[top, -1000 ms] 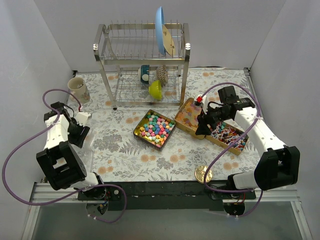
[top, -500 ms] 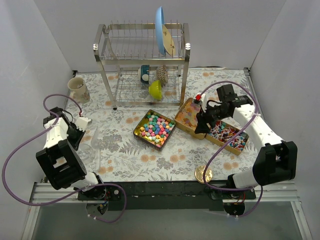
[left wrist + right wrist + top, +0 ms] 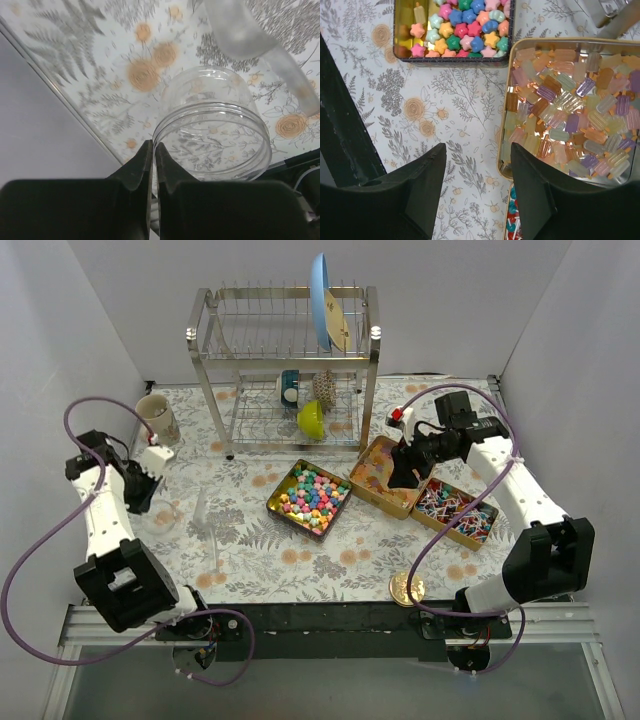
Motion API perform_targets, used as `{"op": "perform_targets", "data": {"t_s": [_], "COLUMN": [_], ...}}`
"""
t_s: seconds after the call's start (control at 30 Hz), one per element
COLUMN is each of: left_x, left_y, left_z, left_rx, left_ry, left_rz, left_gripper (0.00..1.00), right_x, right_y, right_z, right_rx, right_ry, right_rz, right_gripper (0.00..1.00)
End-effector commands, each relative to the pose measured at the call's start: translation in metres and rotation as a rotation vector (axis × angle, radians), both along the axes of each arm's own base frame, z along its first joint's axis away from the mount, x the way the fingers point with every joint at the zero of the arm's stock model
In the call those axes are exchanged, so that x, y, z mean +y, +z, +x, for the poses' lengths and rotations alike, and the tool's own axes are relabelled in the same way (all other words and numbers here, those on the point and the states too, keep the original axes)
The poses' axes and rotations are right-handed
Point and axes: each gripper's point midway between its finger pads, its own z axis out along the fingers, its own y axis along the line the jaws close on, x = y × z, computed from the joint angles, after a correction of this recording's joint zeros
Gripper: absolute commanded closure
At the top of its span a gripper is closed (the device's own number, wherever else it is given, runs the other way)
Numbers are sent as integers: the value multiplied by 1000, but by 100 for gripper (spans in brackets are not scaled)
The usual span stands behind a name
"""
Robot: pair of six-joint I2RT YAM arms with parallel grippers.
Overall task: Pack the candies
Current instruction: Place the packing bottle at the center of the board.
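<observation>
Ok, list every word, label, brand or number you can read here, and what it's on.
None readable in any view.
The star-candy tin and clear jar show no lettering.
Any print on the mug or gold lid is too small to tell.

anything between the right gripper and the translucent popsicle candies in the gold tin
Nothing visible. The open right gripper hovers over one rim of the uncovered rectangular gold tin holding the translucent popsicle-shaped candies.

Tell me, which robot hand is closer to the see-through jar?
Left. The left gripper is pinched shut on the rim of the jar. The right gripper hangs open beside a candy tin, far across the table.
</observation>
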Motion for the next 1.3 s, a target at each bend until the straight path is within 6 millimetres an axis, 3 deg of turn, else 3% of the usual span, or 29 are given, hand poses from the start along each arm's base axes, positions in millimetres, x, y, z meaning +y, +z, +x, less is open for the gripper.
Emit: {"op": "perform_targets", "data": {"t_s": [0.0, 0.07, 0.1, 0.13, 0.2, 0.27, 0.3, 0.37, 0.4, 0.63, 0.77, 0.83, 0.97, 1.1, 1.27], "left_x": [-68, -101, -139, -159, -211, -240, -264, -292, -311, -389, -436, -451, -470, -472, -461], "left_y": [55, 55, 57, 56, 50, 45, 41, 44, 44, 39, 19, 11, -5, -25, -43], "left_z": [8, 2, -5, -13, -29, -33, -40, -34, -43, -51, -67, -75, -67, -62, -62], "left_rx": [-111, -85, -72, -63, -23, 25, 72, 52, 62, 29, 49, 64, 78, 92, 117], "left_ry": [-267, -306, -434, -502, -622, -593, -648, -639, -648, -739, -799, -819, -780, -754, -741], "left_rz": [-173, -212, -214, -220, -256, -288, -299, -331, -343, -322, -264, -247, -239, -207, -150], "left_gripper": [100, 100, 100, 100, 100, 100, 100, 100, 100, 100, 100, 100, 100, 100, 100], "right_x": [-15, -27, -40, -45, -49, -48, -47, -49, -50, -67, -80, -92, -111, -119, -115], "right_y": [7, 3, -1, -3, -6, -2, 0, 2, 3, -6, -14, -12, -8, -8, -8], "right_z": [16, 25, 34, 35, 34, 37, 39, 41, 42, 31, 30, 36, 39, 36, 30], "right_rx": [-40, -17, -38, -28, 10, 10, -5, -21, -33, -69, -69, -76, -73, -66, -53], "right_ry": [-158, -284, -356, -386, -415, -422, -420, -427, -430, -445, -496, -545, -603, -623, -619], "right_rz": [-44, -71, -119, -131, -142, -131, -126, -128, -133, -190, -214, -228, -229, -218, -186], "right_gripper": [38, 36, 35, 34, 34, 34, 34, 34, 34, 34, 34, 32, 32, 32, 32]}}
